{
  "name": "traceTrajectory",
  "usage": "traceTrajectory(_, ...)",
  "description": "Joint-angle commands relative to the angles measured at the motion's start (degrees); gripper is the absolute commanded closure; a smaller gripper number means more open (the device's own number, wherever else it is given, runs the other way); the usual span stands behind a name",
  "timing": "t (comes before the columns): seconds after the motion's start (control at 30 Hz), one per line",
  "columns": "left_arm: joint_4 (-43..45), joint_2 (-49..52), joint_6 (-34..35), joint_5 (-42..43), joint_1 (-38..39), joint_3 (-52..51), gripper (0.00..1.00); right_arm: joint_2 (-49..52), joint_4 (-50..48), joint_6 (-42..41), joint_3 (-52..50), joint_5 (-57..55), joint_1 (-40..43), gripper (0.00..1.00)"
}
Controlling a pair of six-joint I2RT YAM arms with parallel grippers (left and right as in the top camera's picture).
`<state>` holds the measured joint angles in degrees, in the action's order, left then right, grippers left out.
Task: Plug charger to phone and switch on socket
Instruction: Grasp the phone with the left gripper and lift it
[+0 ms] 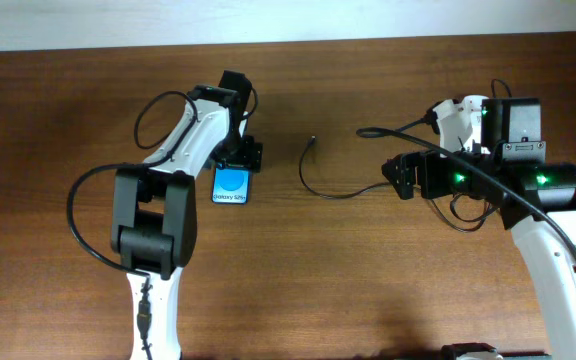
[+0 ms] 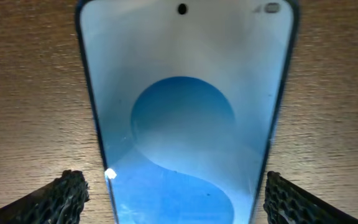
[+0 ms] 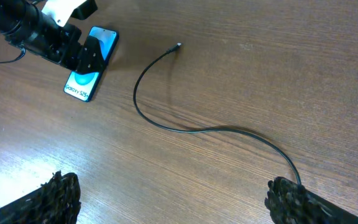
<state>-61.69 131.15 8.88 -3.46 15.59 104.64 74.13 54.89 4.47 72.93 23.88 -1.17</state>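
- Phone (image 1: 234, 187) is lying face-up on the wooden table (image 1: 68, 100), left of centre, with its screen glowing blue. Nothing is plugged into it, as far as the overhead view shows.
- Left gripper (image 2: 173, 182) is hovering over the middle of the phone, fingers apart and straddling its edges. Whether they are touching it is unclear.
- Charger (image 3: 191, 131) is curving loosely across mid-table, with its connector tip (image 3: 178, 45) well apart from the phone.
- Right gripper (image 3: 173, 185) is holding nothing, fingers spread wide, and the cable is running behind one finger.
- Socket is appearing in no view, so plugging and switching both seem to be left.
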Motion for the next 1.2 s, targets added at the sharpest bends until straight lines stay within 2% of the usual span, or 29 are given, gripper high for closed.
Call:
traceTrajectory(0.0,0.1,0.4,0.4,-0.4,-0.7,0.4,0.07,0.3,0.1,-0.5,1.0,-0.4,-0.3,0.02)
traceTrajectory(0.63,0.5,3.3,1.0,2.2,-0.7,-0.7,0.08,0.3,2.2,-0.5,1.0,-0.5,-0.3,0.02)
traceTrajectory(0.77,0.9,3.3,2.4,2.2,-0.7,-0.7,0.17,0.3,2.1,-0.4,1.0,-0.5,-0.3,0.02)
traceTrajectory(0.83,1.0,3.3,2.4,2.2,-0.7,-0.7,0.27,0.3,2.2,-0.5,1.0,-0.5,-0.3,0.02)
traceTrajectory(0.93,1.2,3.3,2.4,2.2,-0.7,-0.7,0.31,0.3,2.1,-0.4,1.0,-0.5,-0.3,0.02)
traceTrajectory(1.0,1.0,3.3,2.4,2.2,-0.7,-0.3,0.26,0.3,2.1,-0.5,1.0,-0.5,-0.3,0.02)
traceTrajectory(1.07,0.2,3.3,2.4,2.2,-0.7,1.4,0.27,0.3,1.9,-0.5,1.0,-0.5,-0.3,0.02)
traceTrajectory(1.17,-1.9,3.3,2.4,2.2,-0.7,4.6,0.36,0.3,1.9,-0.5,1.0,-0.5,-0.3,0.02)
